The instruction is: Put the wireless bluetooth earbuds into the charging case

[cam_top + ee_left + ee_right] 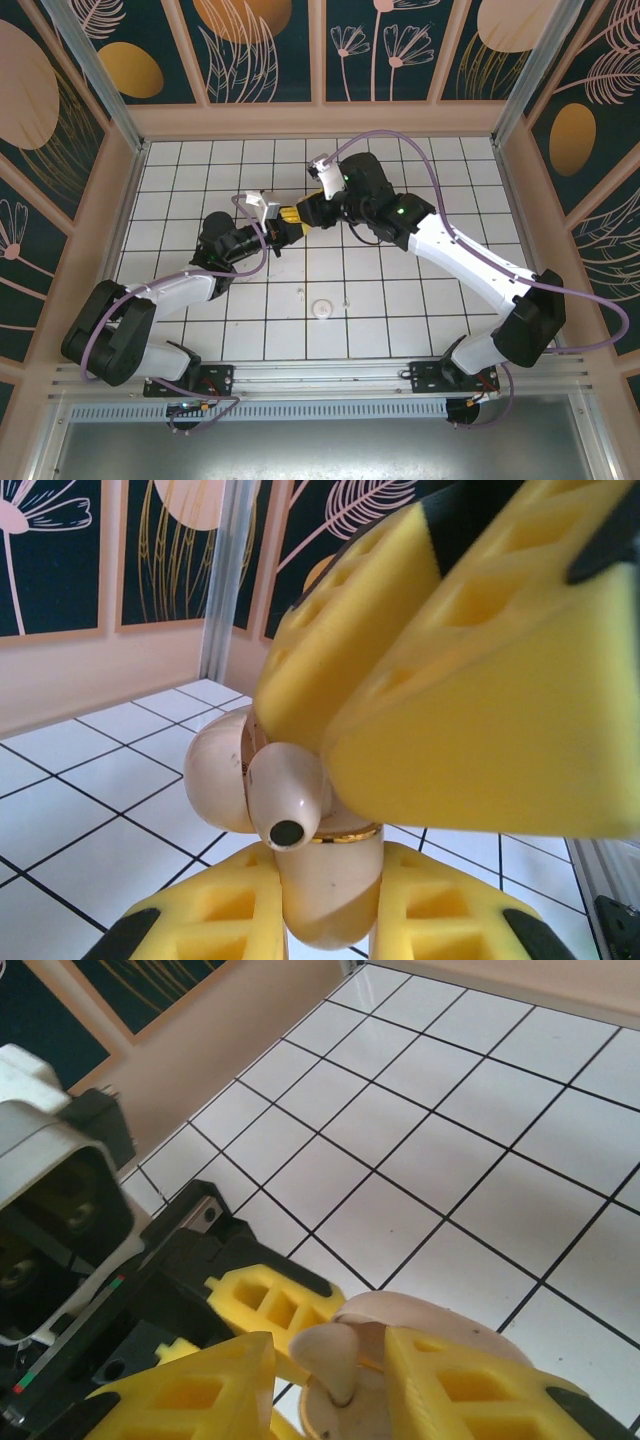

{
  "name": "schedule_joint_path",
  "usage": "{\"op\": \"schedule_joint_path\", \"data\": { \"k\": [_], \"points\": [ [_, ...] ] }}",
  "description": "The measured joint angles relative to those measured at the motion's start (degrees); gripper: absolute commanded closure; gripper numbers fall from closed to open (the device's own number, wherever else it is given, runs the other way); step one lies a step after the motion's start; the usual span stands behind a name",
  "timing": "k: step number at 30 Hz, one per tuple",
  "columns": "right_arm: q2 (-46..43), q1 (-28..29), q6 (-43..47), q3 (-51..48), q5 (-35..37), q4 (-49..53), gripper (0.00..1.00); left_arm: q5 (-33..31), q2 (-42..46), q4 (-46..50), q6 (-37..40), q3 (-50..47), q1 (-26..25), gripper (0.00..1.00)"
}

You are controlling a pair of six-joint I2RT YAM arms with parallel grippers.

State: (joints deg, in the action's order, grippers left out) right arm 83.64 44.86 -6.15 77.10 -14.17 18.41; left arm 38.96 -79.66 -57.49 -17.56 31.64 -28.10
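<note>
The seating step is judged to be in hand. A tiny whitish-pink plastic earbud (290, 795), its dark tip turned towards the left wrist camera, stands loose between the parted yellow foam fingers of the right gripper (335, 1388). It is at the mouth of the small pale pink-cream hinged charging case (430, 1318). The charging case is clamped from both sides by the left gripper (328, 938) and appears raised above the white tiled table (400, 320), its rounded lid swung open towards 9 o'clock in the left wrist view. Whether the earbud is touching its socket cannot be told, as the socket is hidden. The second earbud cannot be made out with certainty. A short, well-aligned push into the socket is judged to be called for next, with the right fingers already parted; a tilted stem could catch on the rim. In the top view the grippers meet near the table's centre, at 12 o'clock from a flat round pale disc (322, 309) lying well apart. Open tiles are left all round, the peach walls (320, 120) are well clear, and the tightest room is between the two sets of fingers.
</note>
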Motion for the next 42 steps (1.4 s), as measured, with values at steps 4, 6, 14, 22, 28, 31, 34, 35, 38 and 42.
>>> {"op": "schedule_joint_path", "data": {
  "k": [4, 6, 14, 22, 28, 31, 34, 35, 38, 42],
  "points": [
    [0.28, -0.31, -0.39, 0.13, 0.13, -0.02, 0.59, -0.07, 0.13, 0.11, 0.2, 0.0, -0.04, 0.85],
    [0.31, -0.31, -0.55, 0.33, 0.13, 0.0, 0.57, -0.33, 0.28, 0.26, 0.24, 0.0, -0.07, 0.85],
    [0.33, -0.31, -1.99, 1.51, 0.11, 0.04, 0.51, -0.92, 1.42, 0.31, 0.66, 0.0, -0.07, 0.85],
    [0.31, -0.7, -3.37, 2.16, -0.46, 0.39, 0.47, -1.97, 1.9, 0.24, 0.85, 0.0, -0.07, 0.85],
    [-0.04, -1.09, -4.31, 2.16, -1.16, 0.39, 0.47, -2.6, 1.9, 0.24, 0.9, 0.0, -0.07, 0.85],
    [-0.7, -1.16, -4.94, 2.14, -1.51, 0.42, 0.46, -4.0, 1.95, 0.37, 1.31, 0.0, -0.07, 0.85],
    [-1.73, -1.18, -5.88, 2.14, -1.55, 0.44, 0.45, -5.51, 2.16, 1.09, 2.05, 0.0, -0.07, 0.85],
    [-2.1, -1.18, -6.29, 2.14, -1.44, 0.44, 0.44, -5.9, 2.27, 1.4, 2.4, 0.02, -0.07, 0.85],
    [-3.04, -1.18, -7.45, 2.14, -0.83, 0.57, 0.43, -6.67, 2.43, 2.32, 2.99, 0.09, -0.07, 0.85],
    [-3.17, -1.18, -9.4, 2.51, 0.94, 2.47, 0.4, -7.3, 2.43, 3.39, 3.65, 0.35, -0.11, 0.85]
  ]
}}
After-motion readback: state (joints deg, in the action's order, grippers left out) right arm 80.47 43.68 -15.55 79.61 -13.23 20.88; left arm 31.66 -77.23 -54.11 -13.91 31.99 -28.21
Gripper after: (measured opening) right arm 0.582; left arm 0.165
